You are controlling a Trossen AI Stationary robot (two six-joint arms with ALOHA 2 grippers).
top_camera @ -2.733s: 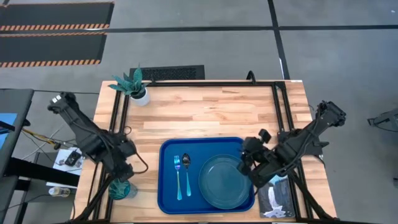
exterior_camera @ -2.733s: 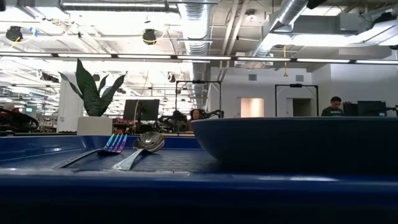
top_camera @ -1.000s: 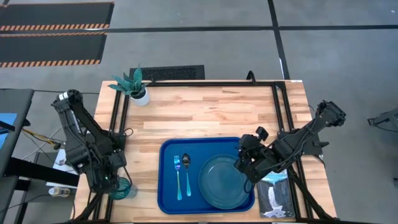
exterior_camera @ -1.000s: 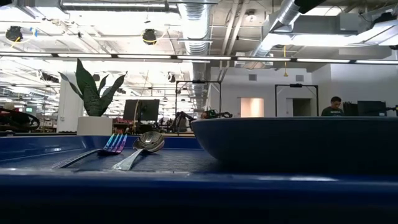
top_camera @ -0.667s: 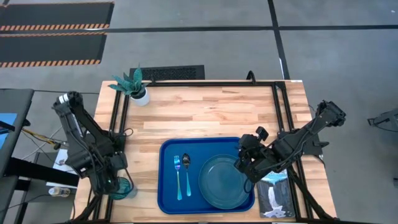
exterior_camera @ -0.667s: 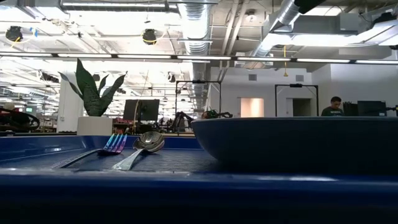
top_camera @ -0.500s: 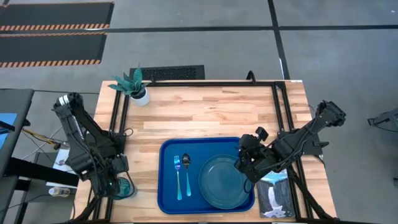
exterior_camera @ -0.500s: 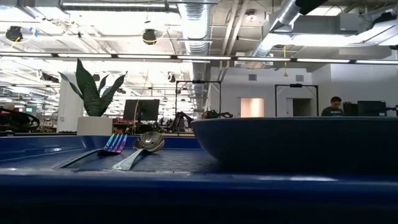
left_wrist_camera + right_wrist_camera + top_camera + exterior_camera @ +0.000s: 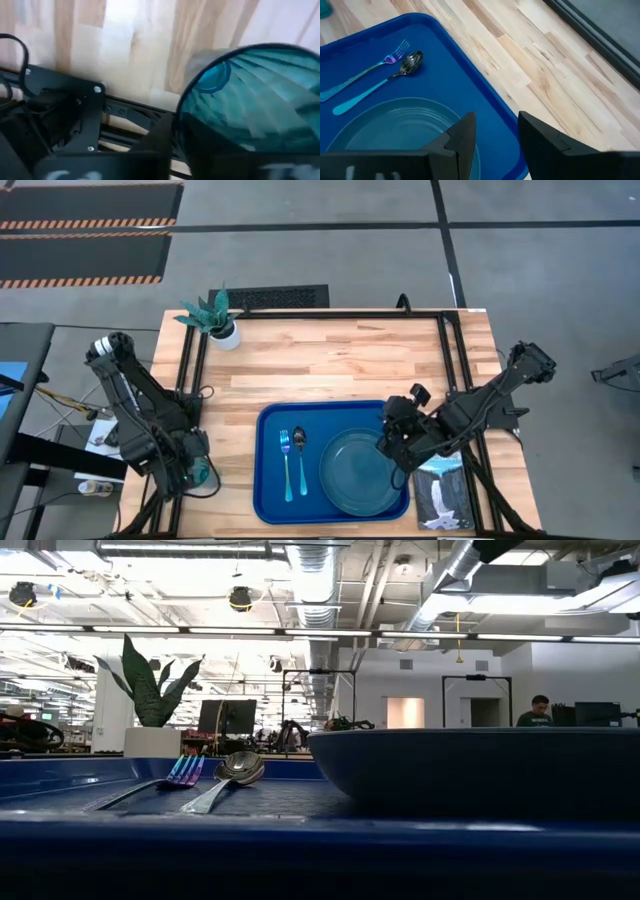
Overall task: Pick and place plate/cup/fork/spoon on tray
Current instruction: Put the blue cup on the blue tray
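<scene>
The translucent teal cup [image 9: 202, 472] stands at the table's near left, beside the blue tray [image 9: 270, 492]. It fills much of the right side of the left wrist view [image 9: 250, 100]. My left gripper [image 9: 190, 472] is at the cup and shut on it. On the tray lie the teal-blue plate [image 9: 360, 475], the fork [image 9: 286, 470] and the spoon [image 9: 301, 455], side by side left of the plate. My right gripper [image 9: 495, 140] hovers open over the tray's right rim by the plate's edge, with nothing between its fingers. My left gripper has the cup's wall just below the rim [image 9: 192, 95] between its fingers. One dark finger [image 9: 167, 142] lies outside the wall; the other seems to reach inside the cup. It comes slanting down from the table's left. Whether the cup is clear of the table I cannot tell.
A white pot with a teal plant [image 9: 222, 328] stands at the far left corner. A small book [image 9: 443, 502] lies at the near right, against the tray. Bare wood lies beyond the tray's far rim. A person [image 9: 540, 710] shows far back in the room.
My left gripper has come in on the cup from the table's left. The cup now shows a little farther from the near edge than a second ago. My right arm, the plate, the fork and the spoon have kept still.
</scene>
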